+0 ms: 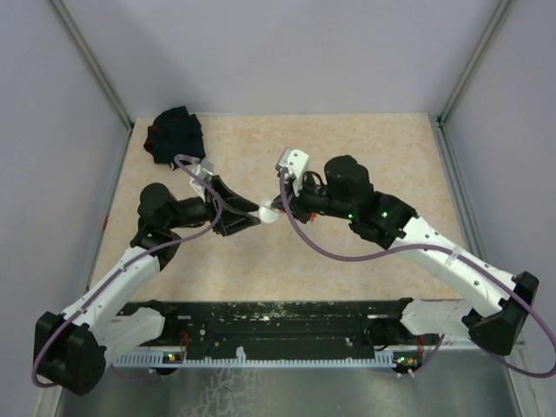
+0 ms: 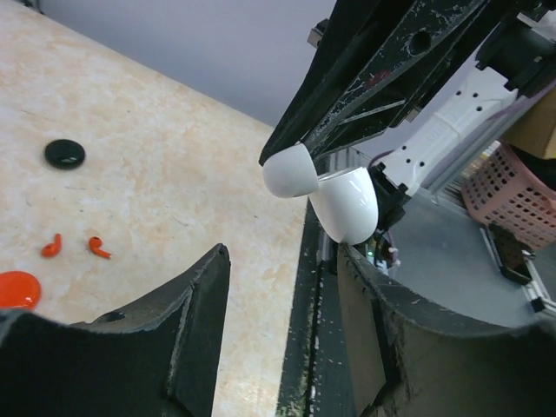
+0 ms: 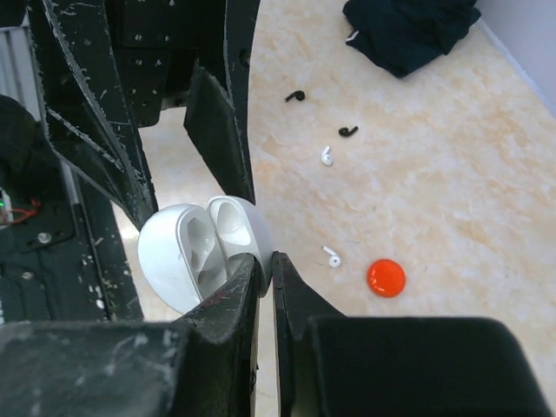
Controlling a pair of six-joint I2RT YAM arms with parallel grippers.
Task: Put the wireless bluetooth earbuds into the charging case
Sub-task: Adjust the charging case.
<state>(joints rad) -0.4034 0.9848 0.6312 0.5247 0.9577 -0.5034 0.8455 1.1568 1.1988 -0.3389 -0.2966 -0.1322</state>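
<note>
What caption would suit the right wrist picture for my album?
Right gripper pinches the open white charging case; two white earbuds lie on the table beyond.

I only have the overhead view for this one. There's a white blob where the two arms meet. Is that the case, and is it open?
Observer: Yes. The right wrist view shows the case with its lid swung open and no earbuds inside.
Operator: Which arm has it?
Observer: The right fingers are shut on its edge, and it hangs at their tips, off the table.
Operator: I can't make out any earbuds from up here. Are there any?
Observer: The left wrist view shows two red earbuds lying loose on the table, near a red disc.
</note>
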